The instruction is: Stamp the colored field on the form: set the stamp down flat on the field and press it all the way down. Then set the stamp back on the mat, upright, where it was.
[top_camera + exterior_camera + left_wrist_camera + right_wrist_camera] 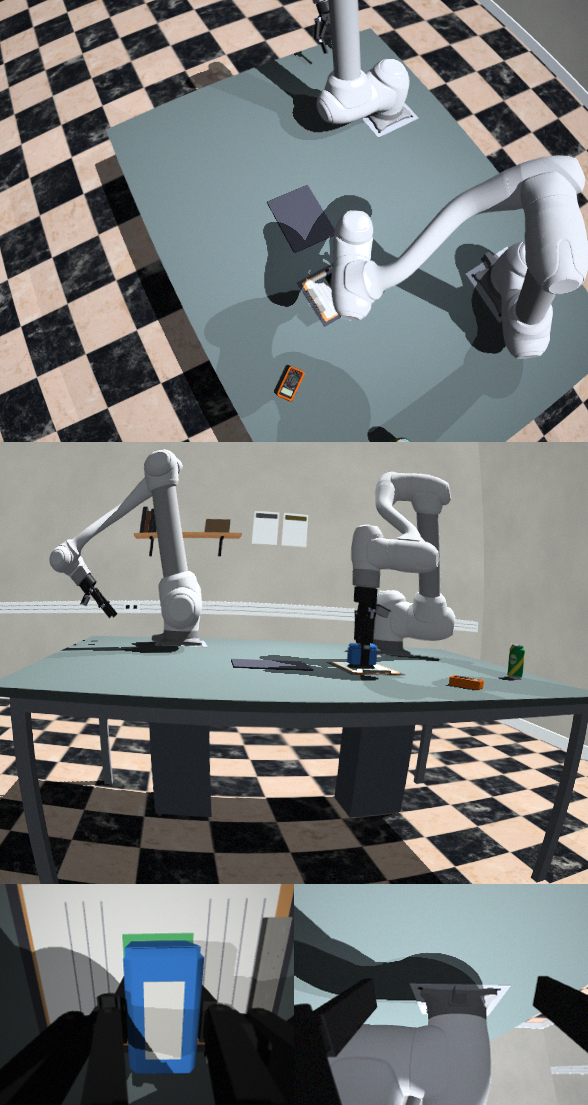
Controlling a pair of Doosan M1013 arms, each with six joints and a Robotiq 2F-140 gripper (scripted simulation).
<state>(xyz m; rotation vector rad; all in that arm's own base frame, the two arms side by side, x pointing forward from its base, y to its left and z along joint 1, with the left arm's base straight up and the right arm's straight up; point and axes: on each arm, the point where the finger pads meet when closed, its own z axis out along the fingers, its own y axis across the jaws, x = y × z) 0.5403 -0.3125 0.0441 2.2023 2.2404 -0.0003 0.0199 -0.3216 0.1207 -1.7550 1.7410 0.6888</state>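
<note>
The blue stamp (354, 655) (164, 965) is upright in my left gripper (366, 654) (158, 989), which is shut on it. It is low over the form (325, 292) (387, 670) (49, 930); whether it touches the paper I cannot tell. The green field (158, 937) shows as a strip behind the stamp in the left wrist view; the rest is hidden. In the top view the left arm hides the stamp and left gripper. The dark mat (298, 207) (265, 663) lies beside the form with nothing on it. My right gripper (321, 44) (99, 609) (454, 992) is open and empty, far away.
The form lies on a clipboard with a grey clip (271, 968) along one side. An orange multimeter (290, 383) (466, 682) lies beyond the form, on the side away from the mat. A green can (516, 661) stands farther off near the table edge.
</note>
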